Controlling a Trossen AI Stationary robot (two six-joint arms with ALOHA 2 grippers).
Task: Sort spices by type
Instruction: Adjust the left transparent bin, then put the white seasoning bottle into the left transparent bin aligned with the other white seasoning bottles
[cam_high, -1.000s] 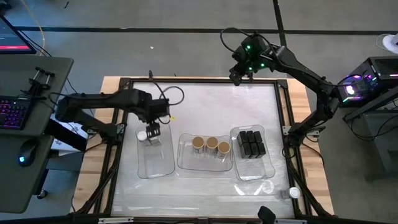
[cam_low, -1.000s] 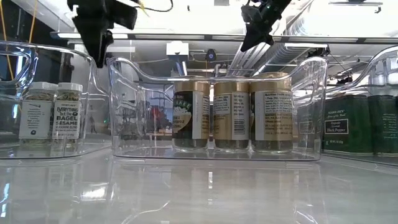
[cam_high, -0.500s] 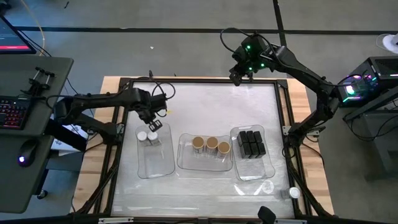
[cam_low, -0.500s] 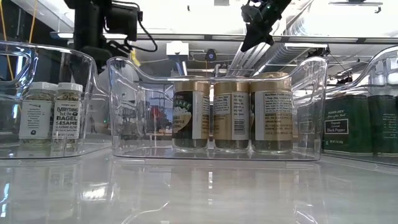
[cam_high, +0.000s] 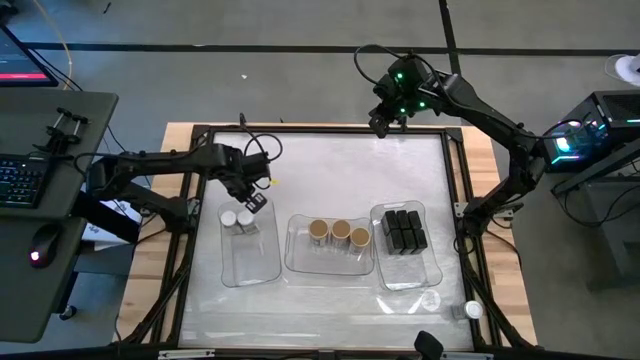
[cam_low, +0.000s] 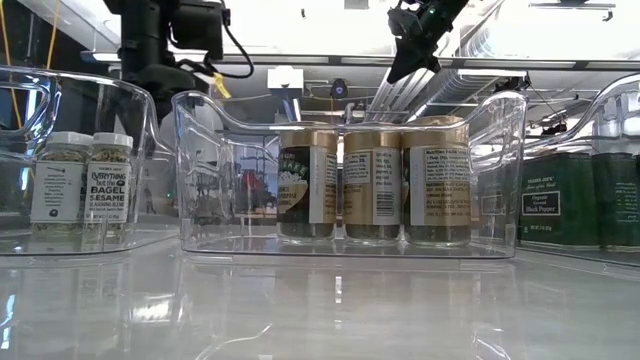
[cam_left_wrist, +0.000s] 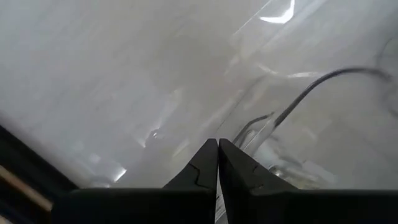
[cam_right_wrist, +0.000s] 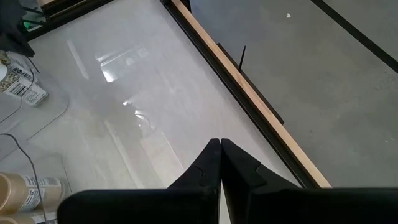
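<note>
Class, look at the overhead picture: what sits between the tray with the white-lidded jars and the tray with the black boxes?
In the high view, a third clear tray holding three round tan-topped containers sits between them.

Looking straight down from above, far enough off to take in the whole worktop (cam_high: 330, 160), both arms and the floor around. Set at worktop height and close in, facing level across through the clear trays (cam_low: 345, 170) into the room behind. Mounted on the left wrist, peering past two touching fingers (cam_left_wrist: 202, 171) at a tray wall very near. Mounted on the right wrist, angled down over the worktop's far edge (cam_right_wrist: 249, 99) and the floor. Shared by the high and low views: the three trays with their jars.
</note>
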